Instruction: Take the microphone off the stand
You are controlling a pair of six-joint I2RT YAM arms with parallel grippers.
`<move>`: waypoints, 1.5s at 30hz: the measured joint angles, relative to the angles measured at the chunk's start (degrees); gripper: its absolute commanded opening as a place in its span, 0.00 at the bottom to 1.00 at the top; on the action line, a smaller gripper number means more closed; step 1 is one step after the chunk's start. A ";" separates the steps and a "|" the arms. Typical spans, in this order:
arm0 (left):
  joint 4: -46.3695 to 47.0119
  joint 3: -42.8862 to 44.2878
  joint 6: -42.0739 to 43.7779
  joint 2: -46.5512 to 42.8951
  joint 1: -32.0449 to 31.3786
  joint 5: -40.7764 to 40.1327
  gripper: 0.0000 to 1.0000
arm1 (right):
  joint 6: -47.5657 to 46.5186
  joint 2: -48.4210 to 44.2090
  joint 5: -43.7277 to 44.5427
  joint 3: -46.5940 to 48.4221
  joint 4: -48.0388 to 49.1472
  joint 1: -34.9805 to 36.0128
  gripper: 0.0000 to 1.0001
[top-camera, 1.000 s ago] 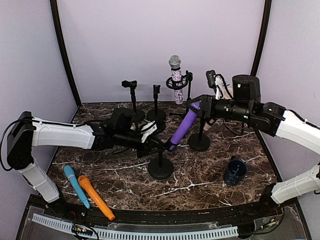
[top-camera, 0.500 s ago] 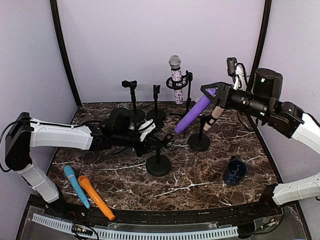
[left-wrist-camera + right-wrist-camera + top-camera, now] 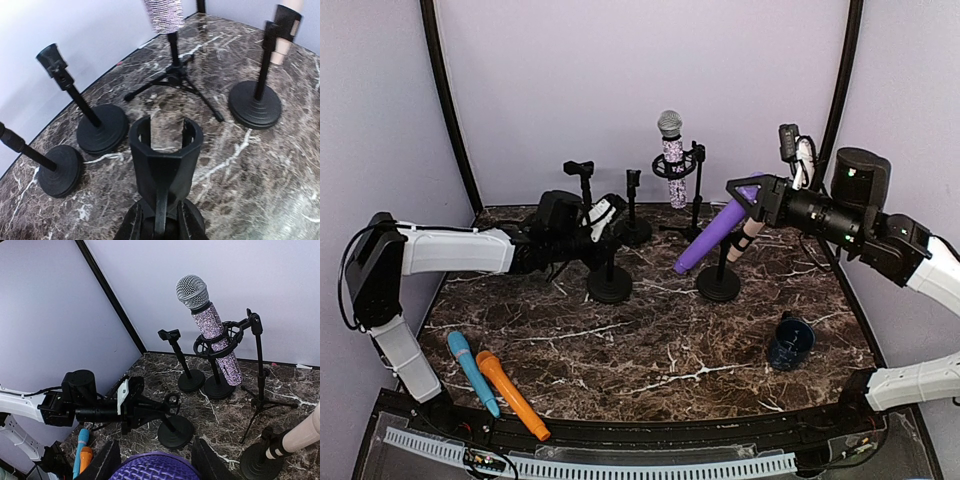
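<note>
Gripping the purple microphone (image 3: 713,232) near its upper end, the right jaws stand partly open around its body and hold it tilted in the air right of centre in the overhead view, clear of every clip, its lower tip pointing down-left over the bench (image 3: 660,350). The left jaws are closed tight on the post of the front stand (image 3: 609,287), which stands upright left of centre. Only the left wrist view looks straight into that stand's clip (image 3: 166,145) and shows it empty. Only the right wrist view shows the purple body seated between the two fingers (image 3: 105,462), at the bottom edge of the frame. Only the overhead view takes in the dark blue mug (image 3: 790,342) at lower right. There are five microphones: the purple one, a glitter microphone (image 3: 672,160) upright in a tripod stand (image 3: 697,195) at the back, a beige microphone (image 3: 740,245) slanting in a round-base stand (image 3: 718,285), and a blue microphone (image 3: 470,368) and an orange microphone (image 3: 510,395) lying side by side at lower left. There are five stands: those three and two bare stands (image 3: 580,172) at back left. There is one mug.
</note>
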 measured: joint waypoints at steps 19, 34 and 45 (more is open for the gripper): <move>5.84 18.43 -2.71 18.43 8.96 2.36 0.04 | 4.76 1.53 -11.30 -7.65 8.66 0.17 0.22; 6.88 19.87 -3.63 19.89 11.65 6.91 0.65 | 6.47 13.29 -15.41 -7.80 9.84 2.95 0.23; 9.09 11.23 -3.56 10.12 11.72 9.11 0.73 | 6.49 22.18 -19.15 -4.85 10.21 3.78 0.23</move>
